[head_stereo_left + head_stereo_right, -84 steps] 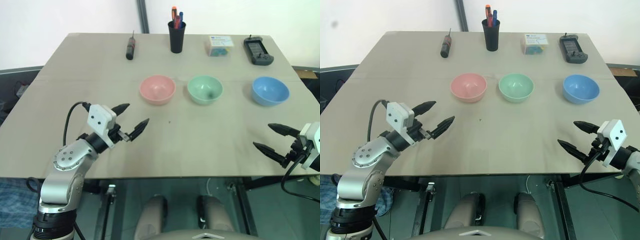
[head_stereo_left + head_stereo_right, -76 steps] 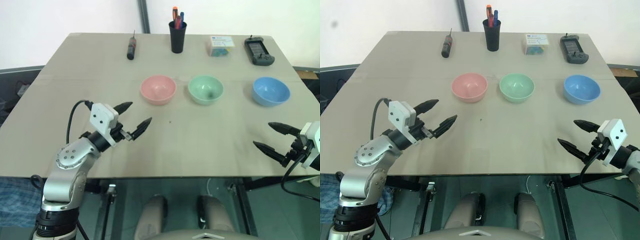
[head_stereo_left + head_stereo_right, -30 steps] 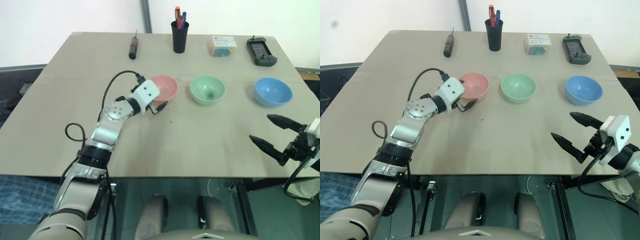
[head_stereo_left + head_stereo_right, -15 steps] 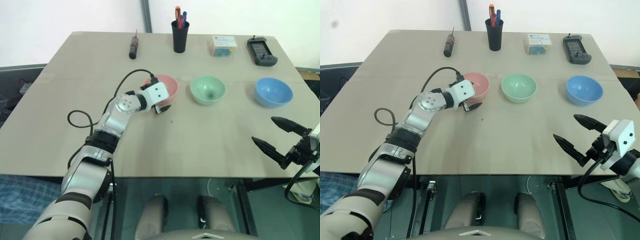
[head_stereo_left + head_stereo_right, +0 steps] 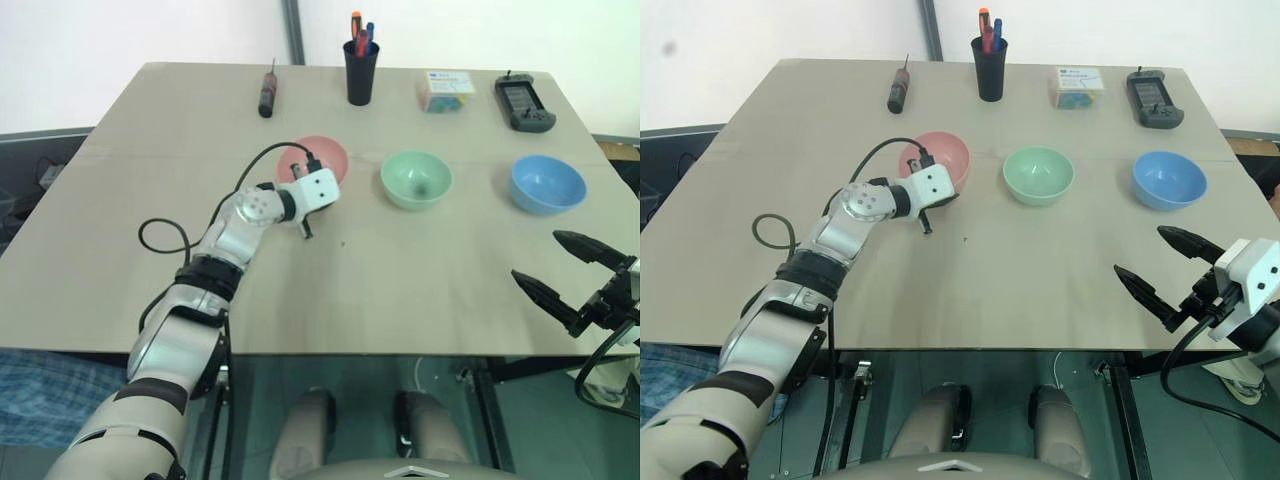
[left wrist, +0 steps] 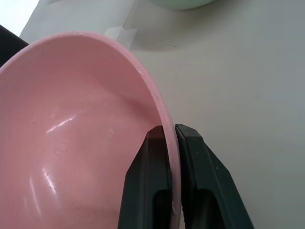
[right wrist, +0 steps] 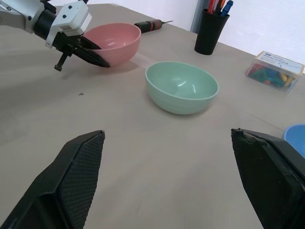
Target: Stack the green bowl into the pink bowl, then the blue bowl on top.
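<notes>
My left gripper [image 6: 170,136]: clenched on pink bowl [image 5: 325,155] rim, bowl tilted. Green bowl [image 5: 416,179] at its 3 o'clock. My right gripper [image 5: 570,272]: released, empty.

A beige tabletop [image 5: 420,270] stands before a plain white wall [image 5: 120,40] with a dark upright post [image 5: 291,30] behind its far edge, and a greenish floor [image 5: 350,380] shows under its near edge.

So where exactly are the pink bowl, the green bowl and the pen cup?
pink bowl [image 5: 948,152]: right eye view, on its inner wall near the far rim.
green bowl [image 5: 1038,174]: right eye view, middle of its hollow.
pen cup [image 5: 990,70]: right eye view, on its black side.
</notes>
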You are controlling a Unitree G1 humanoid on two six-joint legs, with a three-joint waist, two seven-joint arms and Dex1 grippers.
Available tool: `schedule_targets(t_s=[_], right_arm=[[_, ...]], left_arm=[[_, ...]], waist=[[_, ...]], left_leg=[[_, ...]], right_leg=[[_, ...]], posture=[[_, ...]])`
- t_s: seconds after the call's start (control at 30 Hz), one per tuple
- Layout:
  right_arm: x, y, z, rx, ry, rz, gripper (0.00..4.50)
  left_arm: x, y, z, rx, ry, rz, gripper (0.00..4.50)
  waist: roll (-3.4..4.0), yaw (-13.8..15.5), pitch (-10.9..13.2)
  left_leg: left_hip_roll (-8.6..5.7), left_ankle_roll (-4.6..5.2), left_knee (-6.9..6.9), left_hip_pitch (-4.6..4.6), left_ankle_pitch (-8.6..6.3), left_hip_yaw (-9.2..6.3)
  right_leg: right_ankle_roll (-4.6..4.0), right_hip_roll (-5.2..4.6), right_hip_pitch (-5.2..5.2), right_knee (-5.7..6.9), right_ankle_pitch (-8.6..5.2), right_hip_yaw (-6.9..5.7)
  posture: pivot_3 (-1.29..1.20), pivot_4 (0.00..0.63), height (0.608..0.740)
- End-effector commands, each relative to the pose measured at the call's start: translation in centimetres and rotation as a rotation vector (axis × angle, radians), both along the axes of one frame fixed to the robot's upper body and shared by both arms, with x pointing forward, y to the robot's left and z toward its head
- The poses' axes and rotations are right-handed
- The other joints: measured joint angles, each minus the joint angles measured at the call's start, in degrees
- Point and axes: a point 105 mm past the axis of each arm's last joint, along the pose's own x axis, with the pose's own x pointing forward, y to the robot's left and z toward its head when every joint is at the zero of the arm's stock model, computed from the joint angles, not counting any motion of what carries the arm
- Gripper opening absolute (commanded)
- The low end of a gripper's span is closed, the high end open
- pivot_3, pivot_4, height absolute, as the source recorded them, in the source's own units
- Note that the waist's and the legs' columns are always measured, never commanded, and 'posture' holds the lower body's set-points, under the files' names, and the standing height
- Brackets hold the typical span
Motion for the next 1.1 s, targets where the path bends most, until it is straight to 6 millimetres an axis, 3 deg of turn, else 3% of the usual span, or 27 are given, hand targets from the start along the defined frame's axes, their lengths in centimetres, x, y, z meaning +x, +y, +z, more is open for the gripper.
schedule_targets(t_s=[0.03, 0.13, 0.33, 0.6, 1.0, 1.07, 1.1], right_arm=[[0.0, 0.0, 1.0, -0.014, -0.047, 0.007, 4.50], [0.2, 0.1, 1.0, -0.013, -0.046, 0.012, 4.50], [0.5, 0.3, 0.8, -0.007, -0.045, 0.023, 4.50], [0.8, 0.6, 0.5, 0.002, -0.045, 0.032, 4.50], [1.0, 0.7, 0.4, 0.002, -0.052, 0.030, 4.50], [1.0, 0.7, 0.4, 0.001, -0.054, 0.031, 4.50], [1.0, 0.7, 0.5, 0.001, -0.055, 0.031, 4.50]], left_arm=[[-0.4, -0.3, 2.4, -0.028, -0.073, -0.043, 0.10], [-1.6, -1.6, 3.3, -0.047, -0.078, -0.134, 0.10], [-6.7, -5.4, 4.4, -0.033, -0.069, -0.457, 0.10], [-10.9, -7.8, 2.4, 0.117, -0.102, -0.782, 0.10], [-12.0, -9.1, 1.4, 0.123, -0.082, -0.887, 0.10], [-12.1, -9.2, 1.3, 0.117, -0.076, -0.896, 0.84], [-12.1, -9.2, 1.3, 0.121, -0.070, -0.898, 0.96]], waist=[[0.00, -0.01, 0.00], [0.00, -0.01, 0.00], [0.00, 0.02, 0.00], [0.03, 0.03, -0.02], [0.03, 0.02, -0.02], [0.03, 0.02, -0.02], [0.03, 0.02, -0.02]], left_leg=[[0.00, 0.00, 0.00, 0.00, 0.00, 0.00], [0.00, 0.00, 0.02, -0.02, 0.00, 0.00], [0.00, 0.00, 0.09, -0.15, 0.00, -0.07], [0.01, 0.00, 0.13, -0.10, 0.01, -0.06], [0.00, 0.01, 0.22, -0.14, 0.00, -0.07], [0.00, 0.01, 0.22, -0.14, 0.00, -0.07], [0.00, 0.01, 0.22, -0.14, 0.00, -0.07]], right_leg=[[0.00, 0.00, 0.00, 0.00, 0.00, 0.00], [0.00, 0.00, -0.01, 0.00, 0.00, 0.00], [-0.01, -0.01, -0.07, 0.00, 0.01, -0.06], [-0.02, 0.01, -0.06, 0.06, 0.01, -0.04], [-0.01, 0.00, -0.05, 0.06, 0.01, -0.04], [-0.01, 0.00, -0.05, 0.06, 0.01, -0.04], [-0.01, 0.00, -0.05, 0.06, 0.01, -0.04]], posture=[[0.00, 0.150, 0.740], [0.00, 0.150, 0.740], [0.00, 0.150, 0.740], [0.00, 0.150, 0.740], [0.00, 0.150, 0.740], [0.00, 0.150, 0.740], [0.00, 0.150, 0.740]])
